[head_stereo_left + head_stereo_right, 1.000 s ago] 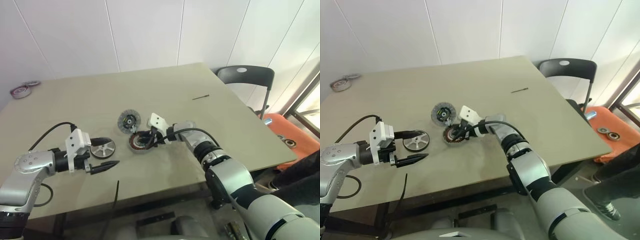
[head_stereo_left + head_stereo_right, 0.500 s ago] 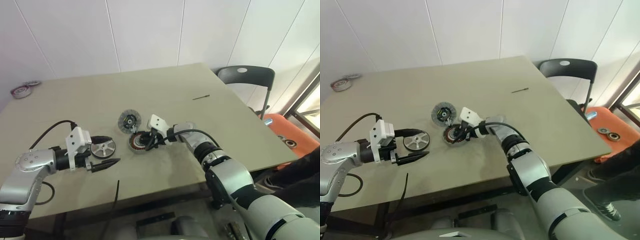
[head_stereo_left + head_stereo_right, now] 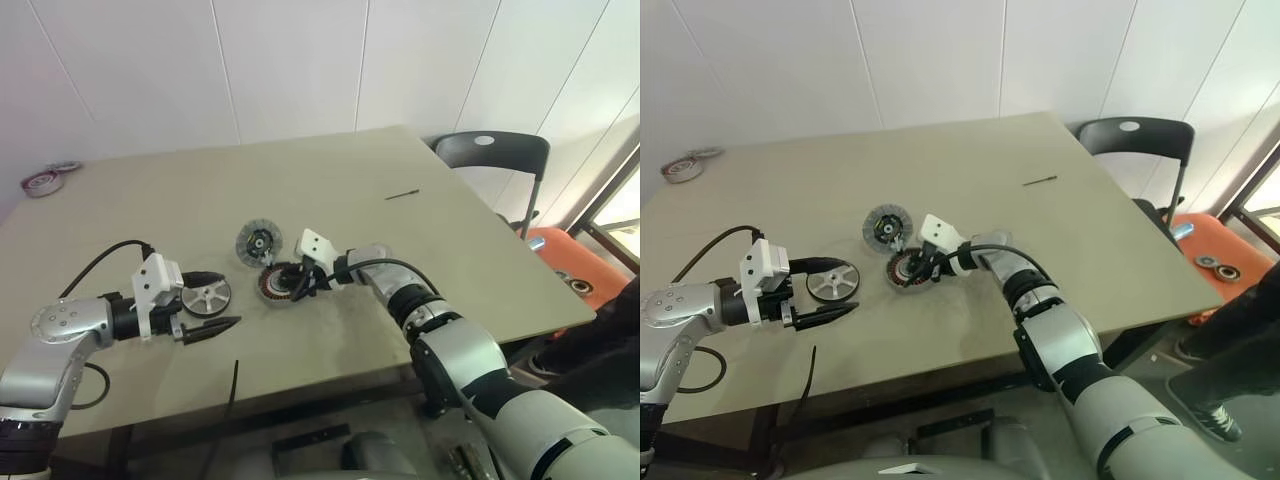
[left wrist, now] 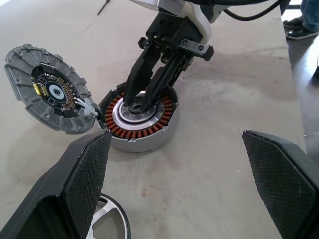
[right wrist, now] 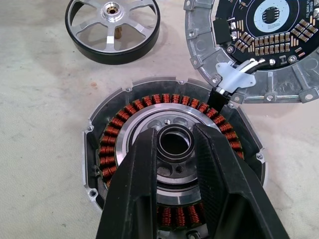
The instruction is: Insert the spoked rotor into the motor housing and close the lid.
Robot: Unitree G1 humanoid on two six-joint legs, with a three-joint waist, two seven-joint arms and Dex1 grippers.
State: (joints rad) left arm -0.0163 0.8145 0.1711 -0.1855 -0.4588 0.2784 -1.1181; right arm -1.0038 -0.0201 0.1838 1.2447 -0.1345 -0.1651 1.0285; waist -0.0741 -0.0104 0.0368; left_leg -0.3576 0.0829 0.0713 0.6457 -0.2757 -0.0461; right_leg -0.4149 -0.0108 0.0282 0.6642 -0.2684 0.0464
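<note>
**Right claw steadies the housing by its hub; rotor waits on the tabletop**

The right claw (image 5: 175, 164) is narrowed onto the raised central collar of the motor housing (image 5: 129, 117), one black finger on each side of the collar and seemingly touching it, so it reads as grasping the housing by its centre rather than carrying anything. The housing sits flat on the tabletop (image 3: 330, 190), its ring of copper windings exposed around a bare centre: nothing has been seated in it yet.

Just beside the housing, joined to it by a short white connector and wires, lies the lid (image 4: 47, 97), flipped open with its circuit-board face up. The spoked rotor (image 3: 205, 297) rests flat on the tabletop on the robot's left of the housing, apart from it.

The left claw (image 3: 210, 305) hovers at the rotor with its fingers spread wide and released, one finger over the rotor and one on the near side, gripping nothing.

In my judgement the step in hand is bracing the housing while the rotor pickup begins. The next move calls for the left claw to close on the rotor's rim, and the right claw must clear the collar before the rotor can drop over it.
</note>
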